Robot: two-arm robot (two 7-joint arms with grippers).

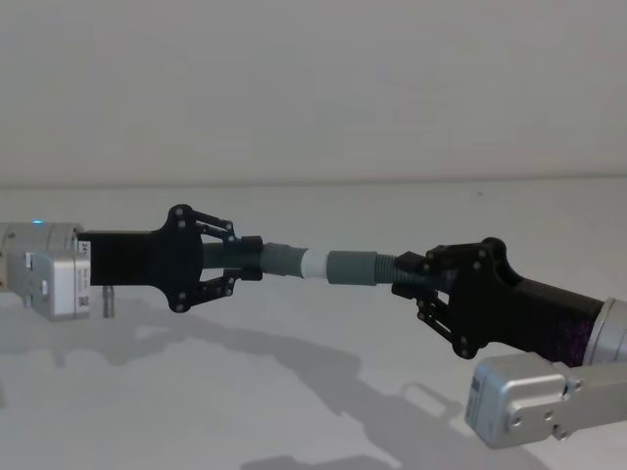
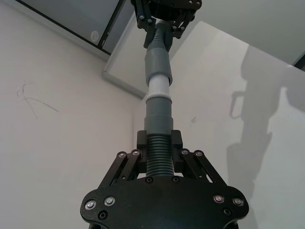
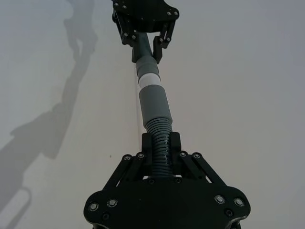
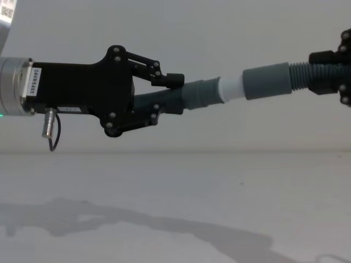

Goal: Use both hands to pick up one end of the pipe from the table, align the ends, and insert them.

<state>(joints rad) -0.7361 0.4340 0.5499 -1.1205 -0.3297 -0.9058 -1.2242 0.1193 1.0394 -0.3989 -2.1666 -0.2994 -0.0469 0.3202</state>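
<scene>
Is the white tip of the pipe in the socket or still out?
Partly in. The white tip meets the wider socket, but a white band remains exposed between the cuffs.

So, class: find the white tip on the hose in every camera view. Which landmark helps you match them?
Head view: white tip at centre, between the two end effectors.
Left wrist view: white tip mid-picture, beyond the narrow cuff.
Right wrist view: white tip past the wide socket.
Chest view: white tip right of centre.
Shared landmark: the wide socket it enters.
</scene>
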